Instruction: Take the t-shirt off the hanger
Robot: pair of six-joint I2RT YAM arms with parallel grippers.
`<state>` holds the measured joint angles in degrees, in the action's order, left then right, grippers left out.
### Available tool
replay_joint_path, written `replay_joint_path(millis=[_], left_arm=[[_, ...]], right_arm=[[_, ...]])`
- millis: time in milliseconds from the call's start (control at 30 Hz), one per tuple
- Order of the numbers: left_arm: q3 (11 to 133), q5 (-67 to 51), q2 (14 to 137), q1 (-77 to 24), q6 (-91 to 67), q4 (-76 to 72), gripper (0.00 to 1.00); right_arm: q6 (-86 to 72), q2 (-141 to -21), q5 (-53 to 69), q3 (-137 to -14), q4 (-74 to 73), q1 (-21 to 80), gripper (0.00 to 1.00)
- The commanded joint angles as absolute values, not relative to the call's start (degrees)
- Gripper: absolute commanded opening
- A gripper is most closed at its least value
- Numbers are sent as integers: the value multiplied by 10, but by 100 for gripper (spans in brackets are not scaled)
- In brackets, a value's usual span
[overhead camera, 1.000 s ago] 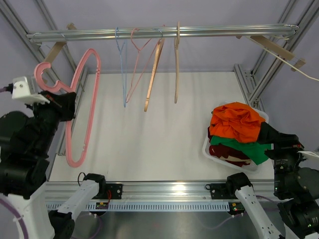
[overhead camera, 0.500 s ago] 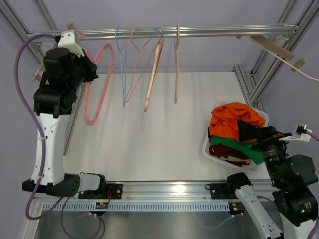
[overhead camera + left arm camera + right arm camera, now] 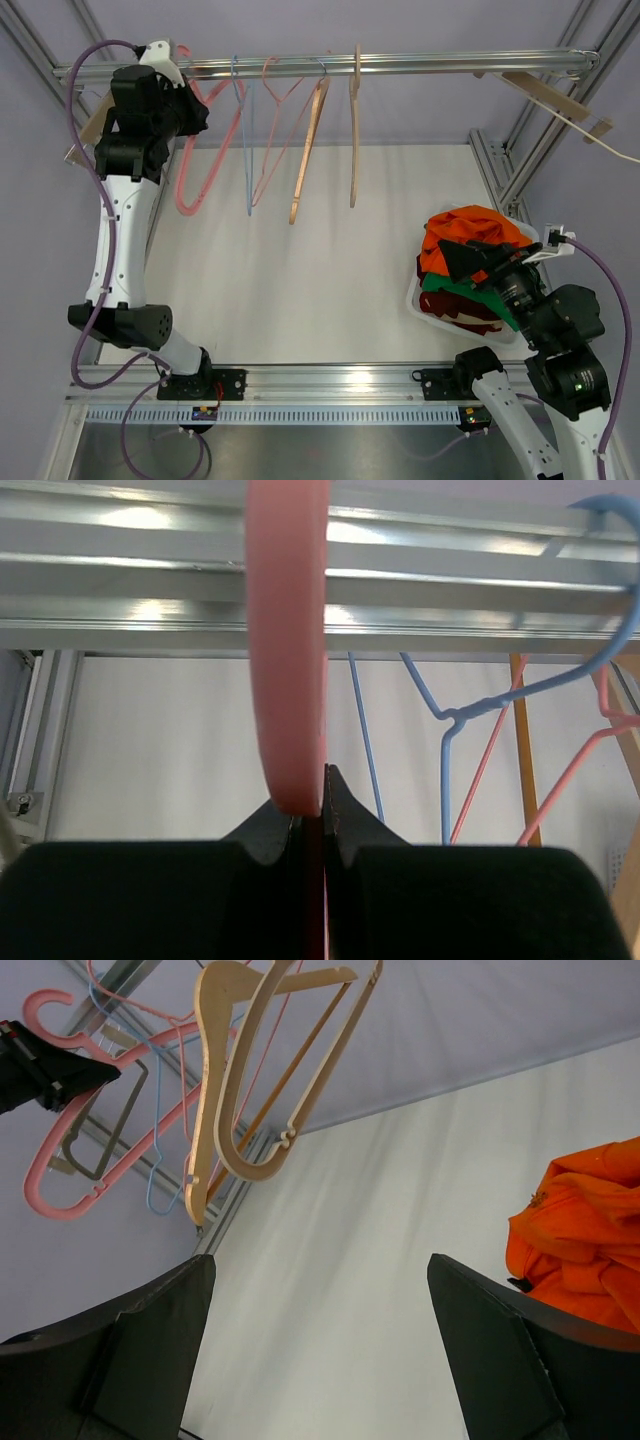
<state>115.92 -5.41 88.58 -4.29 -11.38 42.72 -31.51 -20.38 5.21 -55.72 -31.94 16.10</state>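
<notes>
Left fingers (image 3: 272,832) pinching flat pink hanger (image 3: 288,680), right fingers (image 3: 150,1350) splayed — crumpled orange t-shirt (image 3: 590,1240)

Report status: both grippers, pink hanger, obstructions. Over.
Left gripper shut on bare pink hanger, up at the rail. Right gripper open, empty, by the orange t-shirt in the basket. Blue hanger close alongside.

Pink hanger (image 3: 288,680) is showing plain salmon pink, no pattern. Wire hanger (image 3: 249,170) is reading light blue. Wooden hangers (image 3: 212,1060) are showing pale tan. Orange t-shirt (image 3: 475,240) is showing solid bright orange. The other garments are reading green (image 3: 445,285) and dark red (image 3: 460,308). Basket (image 3: 412,295) and table (image 3: 320,260) are reading white. Rail (image 3: 450,62) is showing silver. Left arm (image 3: 125,230) is showing white links and black joints.
</notes>
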Motion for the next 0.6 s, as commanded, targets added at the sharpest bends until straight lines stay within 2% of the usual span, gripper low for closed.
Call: replay_joint_path(millis=[0, 367, 400, 433, 533, 567], left_arm=[[1169, -78, 896, -41, -112, 382, 0], [1034, -62, 849, -45, -141, 317, 1], [1025, -62, 836, -46, -142, 311, 6], [1017, -62, 830, -46, -146, 309, 18], [999, -63, 805, -46, -164, 307, 38], [989, -66, 799, -46, -169, 306, 42]], right_arm=[[-286, -213, 103, -555, -280, 160, 96], [-297, -215, 131, -534, -258, 161, 96], [-301, -215, 133, -534, -258, 160, 96], [-301, -217, 134, -533, -257, 160, 96], [-308, -221, 142, -534, -251, 161, 96], [-311, -221, 143, -534, -250, 160, 96]])
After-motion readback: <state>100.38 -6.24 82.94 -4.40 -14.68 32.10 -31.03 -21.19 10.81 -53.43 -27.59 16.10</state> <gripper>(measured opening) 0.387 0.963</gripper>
